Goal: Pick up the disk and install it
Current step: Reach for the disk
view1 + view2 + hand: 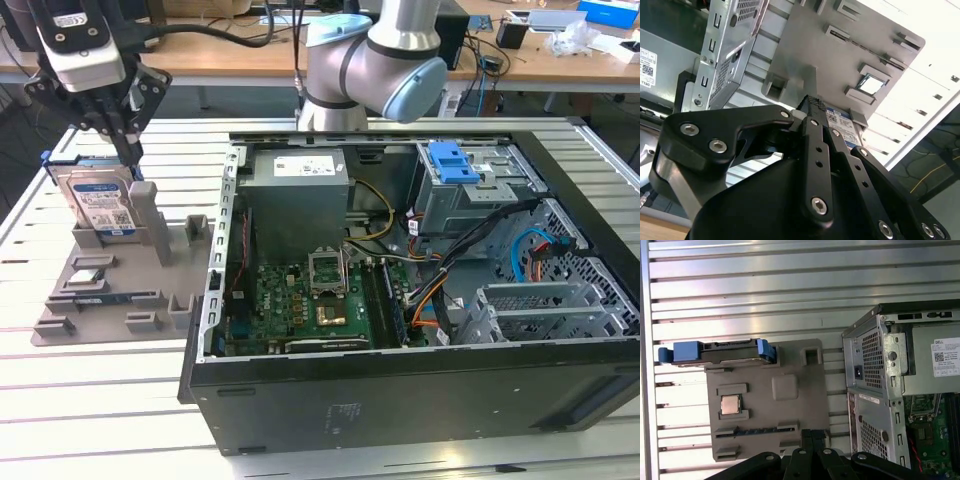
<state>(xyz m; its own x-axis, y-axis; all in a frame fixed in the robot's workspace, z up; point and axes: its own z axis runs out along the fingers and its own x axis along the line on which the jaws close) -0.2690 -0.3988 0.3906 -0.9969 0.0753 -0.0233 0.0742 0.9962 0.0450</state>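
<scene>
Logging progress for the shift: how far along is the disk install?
Done: nothing visible. In hand: the tool hovers over the disk, which stands upright in the grey fixture, ungrasped. Left: the disk is not yet lifted or in the computer case.

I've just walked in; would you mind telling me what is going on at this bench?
A robot arm is working on a disk installation. Its gripper hangs just over the top edge of the disk, which stands on edge in a slot of a grey fixture tray at the exterior view's left. The disk is not yet lifted out. Beside the tray, at the exterior view's right, lies an open computer case with its motherboard exposed.
</scene>
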